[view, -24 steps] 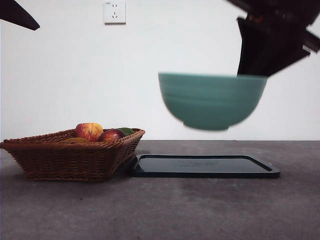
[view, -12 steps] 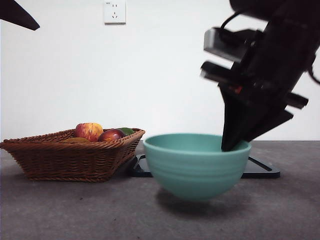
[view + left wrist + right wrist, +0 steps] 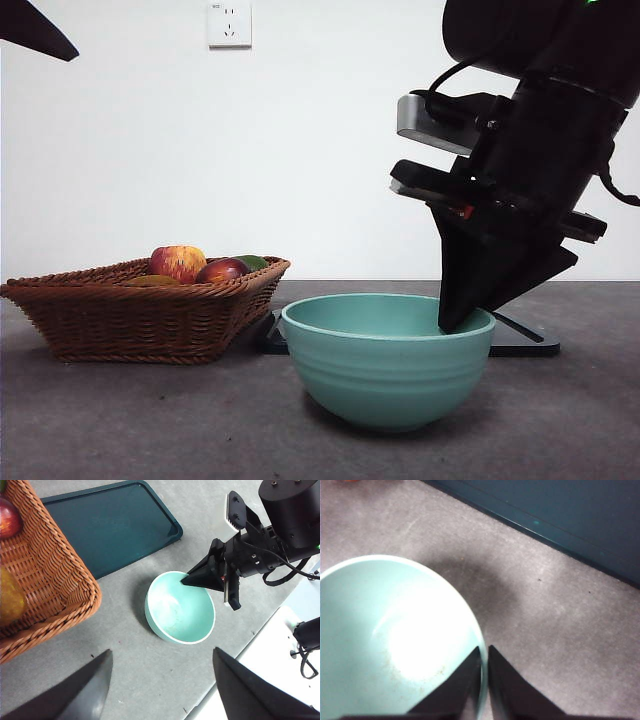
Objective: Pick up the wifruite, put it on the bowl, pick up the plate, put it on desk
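**Bowl on the desk, rim pinched by the right gripper**

The bowl [image 3: 388, 360] stands upright on the desk [image 3: 150, 420], in front of the tray [image 3: 107, 525] and beside the basket [image 3: 140, 315]. The right gripper [image 3: 458, 318] reaches down from above onto the bowl's rim: one finger [image 3: 455, 692] lies inside the wall, the other outside, and the two are narrowed onto the rim with only the wall's thickness between them. In the left wrist view the same gripper [image 3: 187, 579] meets the rim on the side nearest the tray. The bowl's inside shows pale and bare. The left gripper [image 3: 160, 690] hangs high above the desk with its fingers spread wide, holding nothing; the bowl lies below and between them, well apart from both. The basket holds an apple [image 3: 178, 262], a dark red fruit [image 3: 222, 270] and a green one [image 3: 254, 262]; the wifruite cannot be told among them
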{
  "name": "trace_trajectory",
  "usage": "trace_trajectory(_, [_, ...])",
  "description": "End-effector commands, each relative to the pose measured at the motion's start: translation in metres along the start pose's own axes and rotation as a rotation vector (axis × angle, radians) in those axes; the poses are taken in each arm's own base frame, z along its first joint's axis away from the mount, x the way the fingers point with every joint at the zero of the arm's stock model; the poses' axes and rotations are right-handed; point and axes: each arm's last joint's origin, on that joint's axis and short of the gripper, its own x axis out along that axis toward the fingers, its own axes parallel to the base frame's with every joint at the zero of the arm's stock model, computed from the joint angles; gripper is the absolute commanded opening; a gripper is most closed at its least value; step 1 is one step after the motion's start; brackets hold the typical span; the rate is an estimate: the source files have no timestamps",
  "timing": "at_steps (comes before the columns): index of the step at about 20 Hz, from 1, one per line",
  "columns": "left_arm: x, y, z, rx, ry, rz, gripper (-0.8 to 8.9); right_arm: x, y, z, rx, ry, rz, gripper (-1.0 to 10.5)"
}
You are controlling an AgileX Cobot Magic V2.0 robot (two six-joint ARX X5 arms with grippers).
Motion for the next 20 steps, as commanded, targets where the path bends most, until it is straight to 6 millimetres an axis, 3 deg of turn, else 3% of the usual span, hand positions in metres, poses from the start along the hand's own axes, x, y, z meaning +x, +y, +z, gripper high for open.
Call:
trace_trajectory(1, [-0.002, -0.002, 0.004, 0.02, -0.012, -0.009, 3.12, 0.003, 0.003, 0.001, 0.011, 0.005, 0.003, 1.6])
trace_trajectory(3, [-0.002, -0.002, 0.004, 0.018, -0.009, -0.009, 3.12, 0.003, 0.003, 0.001, 0.015, 0.004, 0.003, 2.5])
trace_trajectory(9, [-0.002, -0.002, 0.003, 0.013, -0.001, -0.009, 3.12, -0.014, 0.006, 0.006, 0.014, -0.06, 0.016, 2.5])
trace_trajectory(14, [-0.002, -0.002, 0.003, 0.014, -0.001, -0.009, 3.12, -0.062, 0.009, 0.002, 0.003, -0.178, 0.048, 2.5])
trace_trajectory(20, [-0.002, -0.002, 0.003, 0.013, 0.0, -0.009, 3.12, -0.121, 0.013, -0.024, -0.026, -0.234, 0.205, 2.5])
